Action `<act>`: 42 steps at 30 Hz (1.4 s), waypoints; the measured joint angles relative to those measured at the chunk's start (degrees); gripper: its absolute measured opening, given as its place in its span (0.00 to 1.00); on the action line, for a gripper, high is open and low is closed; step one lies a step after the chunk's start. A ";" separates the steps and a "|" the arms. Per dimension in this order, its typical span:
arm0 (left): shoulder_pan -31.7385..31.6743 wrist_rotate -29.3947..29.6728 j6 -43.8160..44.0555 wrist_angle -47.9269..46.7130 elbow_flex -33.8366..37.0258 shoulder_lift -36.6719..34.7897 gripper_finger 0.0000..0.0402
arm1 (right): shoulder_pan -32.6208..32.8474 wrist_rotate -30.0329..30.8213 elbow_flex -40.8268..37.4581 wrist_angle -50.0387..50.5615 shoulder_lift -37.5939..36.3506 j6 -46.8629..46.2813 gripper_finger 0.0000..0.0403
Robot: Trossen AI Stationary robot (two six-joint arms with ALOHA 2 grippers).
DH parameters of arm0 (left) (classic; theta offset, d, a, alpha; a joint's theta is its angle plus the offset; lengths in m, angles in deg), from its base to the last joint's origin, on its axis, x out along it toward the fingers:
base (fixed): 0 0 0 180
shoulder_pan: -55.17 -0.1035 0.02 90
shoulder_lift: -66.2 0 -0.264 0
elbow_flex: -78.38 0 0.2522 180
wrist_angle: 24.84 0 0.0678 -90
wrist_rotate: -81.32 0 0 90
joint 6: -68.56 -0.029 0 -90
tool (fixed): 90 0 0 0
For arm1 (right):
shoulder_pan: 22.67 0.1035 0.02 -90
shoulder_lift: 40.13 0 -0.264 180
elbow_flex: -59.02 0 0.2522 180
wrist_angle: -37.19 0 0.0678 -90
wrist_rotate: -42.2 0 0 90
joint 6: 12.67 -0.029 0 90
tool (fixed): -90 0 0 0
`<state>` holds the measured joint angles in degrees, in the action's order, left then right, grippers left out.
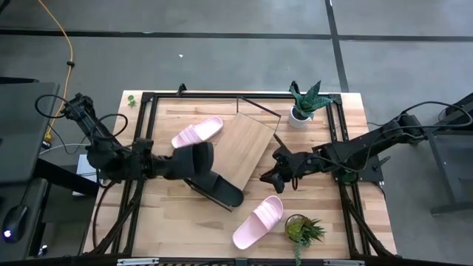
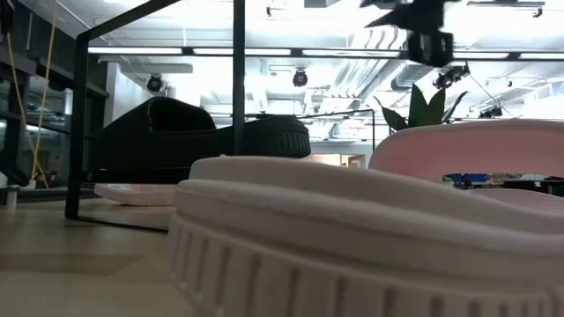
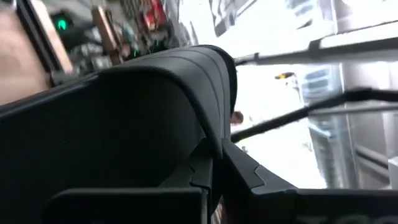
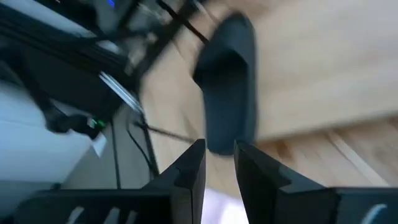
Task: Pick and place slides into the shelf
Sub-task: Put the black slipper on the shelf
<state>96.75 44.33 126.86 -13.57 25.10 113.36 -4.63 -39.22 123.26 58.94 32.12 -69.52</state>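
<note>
**Left arm carrying a black slide toward the shelf**

Nearest us, at 6 o'clock, one pink slide (image 1: 258, 222) is lying on the table. At centre, we are reading the left gripper (image 1: 179, 164) as pinching a black slide (image 1: 198, 160) by its strap; a second black slide (image 1: 219, 190) is lying just beside it. The shelf (image 1: 247, 148) is sitting at centre, bare. The right gripper (image 1: 275, 176), fingers nearly pressed together and holding nothing, is hovering at 3 o'clock. Farther, at 11 o'clock, the other pink slide (image 1: 197, 132) is waiting. Next, we judge, a carry over the board.
</note>
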 joint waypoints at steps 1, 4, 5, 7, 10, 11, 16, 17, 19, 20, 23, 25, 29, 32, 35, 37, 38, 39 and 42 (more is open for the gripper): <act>-0.02 1.27 -1.48 0.61 -0.01 -0.21 0.02 | 0.00 0.88 0.00 -2.13 0.00 0.72 0.19; -1.90 3.62 -5.94 3.50 0.01 -0.11 0.02 | 0.00 4.27 0.00 -9.35 -0.02 4.19 0.19; -3.16 3.43 -6.97 4.00 -0.01 -0.07 0.02 | -0.07 5.31 0.01 -11.09 -0.01 5.85 0.19; -6.16 1.91 -8.72 5.29 0.03 0.17 0.02 | -0.42 7.22 0.00 -13.81 0.00 8.78 0.19; -11.74 -2.18 -9.00 5.74 0.01 0.33 0.02 | -1.33 7.84 0.00 -16.40 0.00 11.18 0.20; -13.69 -3.54 -9.00 5.80 0.01 0.44 0.02 | -1.70 8.01 0.00 -16.95 0.00 11.84 0.21; -20.83 -8.37 -9.00 7.31 0.01 0.70 0.02 | -2.71 10.72 0.00 -20.56 0.02 15.54 0.31; -22.00 -9.13 -9.00 7.80 0.01 1.02 0.02 | -2.71 11.64 0.00 -21.69 0.02 16.56 0.33; -24.03 -11.01 -9.00 8.61 0.02 1.66 0.02 | -2.69 13.77 0.00 -23.92 0.19 18.86 0.37; -25.02 -11.92 -9.00 8.84 0.03 2.14 0.02 | -2.69 14.66 0.00 -24.88 0.23 20.46 0.39; -28.05 -14.80 -8.55 10.95 0.03 3.83 0.02 | -2.69 17.49 0.00 -27.65 0.24 24.36 0.42; -29.96 -16.79 -8.41 13.25 0.03 5.60 0.02 | -2.71 18.94 0.00 -29.05 0.24 26.44 0.42; -32.86 -18.65 -8.14 18.37 0.03 8.72 0.02 | -3.18 21.82 0.00 -30.74 0.24 28.85 0.42; -34.54 -19.86 -8.03 22.05 0.01 10.94 0.02 | -3.53 23.18 0.00 -32.00 0.49 29.88 0.42; -36.04 -22.21 -6.90 24.71 0.01 13.26 0.02 | -4.18 23.19 0.02 -34.71 2.19 30.44 0.42; -36.92 -23.87 -5.72 25.36 -0.08 14.48 0.02 | -4.57 22.91 0.28 -36.41 4.01 31.70 0.42; -37.32 -24.31 -5.38 25.34 -0.33 15.03 0.02 | -4.63 22.98 0.72 -36.27 4.94 32.34 0.42; -37.62 -24.63 -5.40 25.28 -0.56 15.38 0.02 | -4.65 23.30 1.26 -36.00 5.84 33.10 0.42; -38.12 -24.68 -6.99 25.37 -2.06 16.43 0.02 | -4.68 24.62 4.08 -36.11 8.52 36.50 0.42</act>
<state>58.63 19.65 119.87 11.79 23.05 129.79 -9.31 -14.59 127.33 22.83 40.64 -33.01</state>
